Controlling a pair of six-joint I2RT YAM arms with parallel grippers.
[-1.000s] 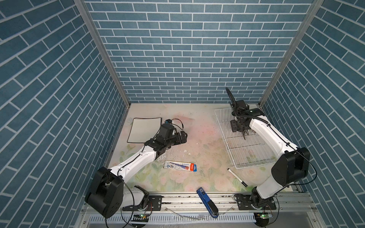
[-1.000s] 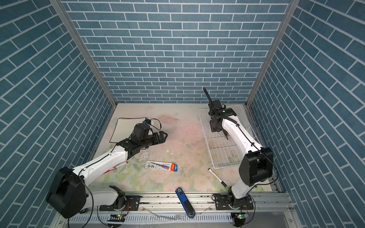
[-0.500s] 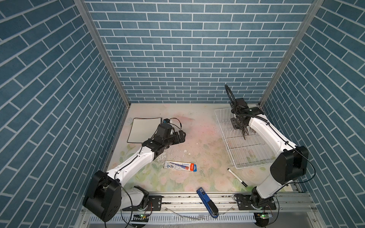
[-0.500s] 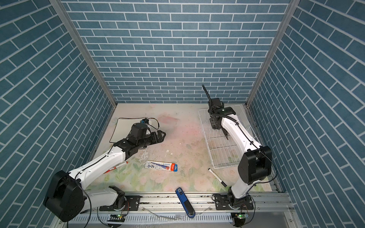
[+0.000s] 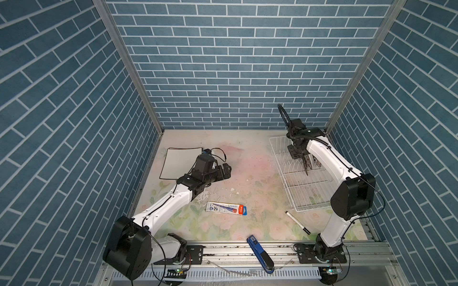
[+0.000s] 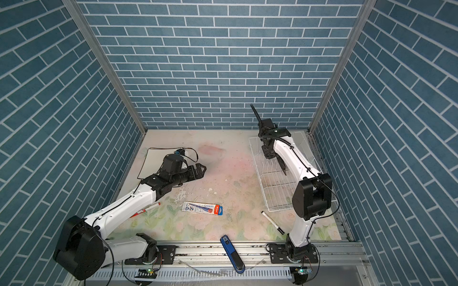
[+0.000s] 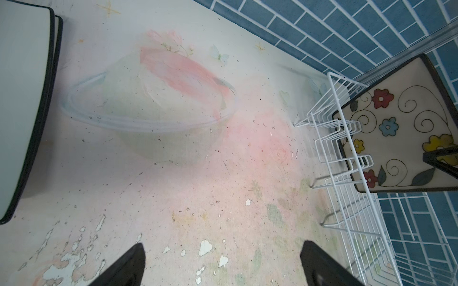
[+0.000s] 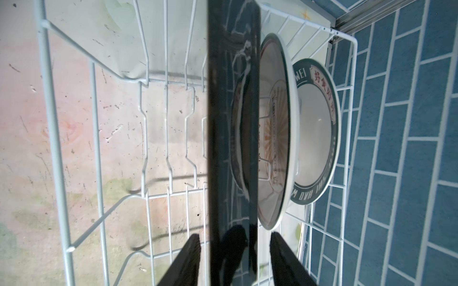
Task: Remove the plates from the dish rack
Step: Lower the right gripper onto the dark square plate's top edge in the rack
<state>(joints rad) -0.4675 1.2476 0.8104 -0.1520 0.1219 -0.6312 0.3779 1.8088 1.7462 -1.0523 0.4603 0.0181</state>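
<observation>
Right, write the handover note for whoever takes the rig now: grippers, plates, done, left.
Left gripper: open, empty, above the table beside the square plates.
Right gripper: jaws straddle the flowered plate's upper edge in the rack; grip unconfirmed.
Done: two square plates stacked on the table, rear left.
Left: the flowered plate, then the sunburst plate and the lettered plate beside it.
</observation>
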